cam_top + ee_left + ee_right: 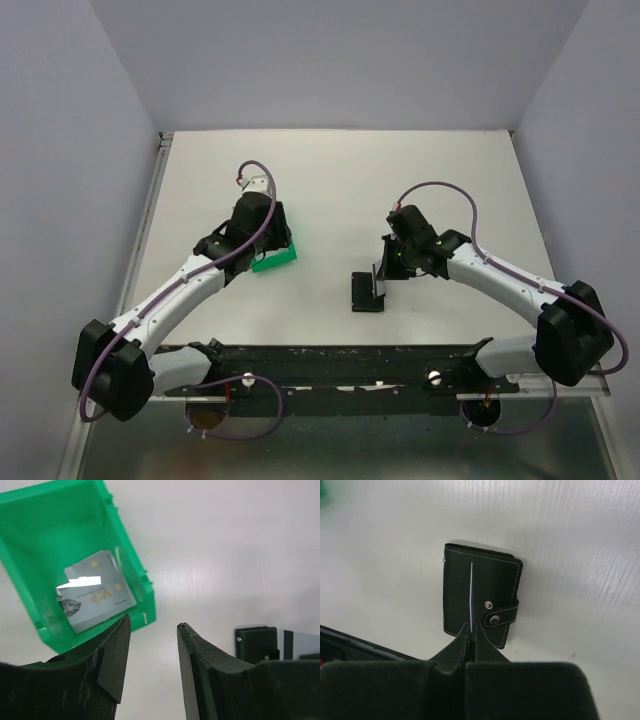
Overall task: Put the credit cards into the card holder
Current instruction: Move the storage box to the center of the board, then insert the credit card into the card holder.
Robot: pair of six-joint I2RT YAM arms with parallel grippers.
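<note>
Card (471,590) pinched in right gripper (470,628); left gripper (154,622) parted.

A green plastic bin (277,261) sits on the white table (330,175), left of centre and turned askew to the table's edges. Pale lavender walls (330,60) enclose the table at the back and along both sides.

green bin (50,515) cropped at left edge, card holder (256,642) partly hidden
</note>
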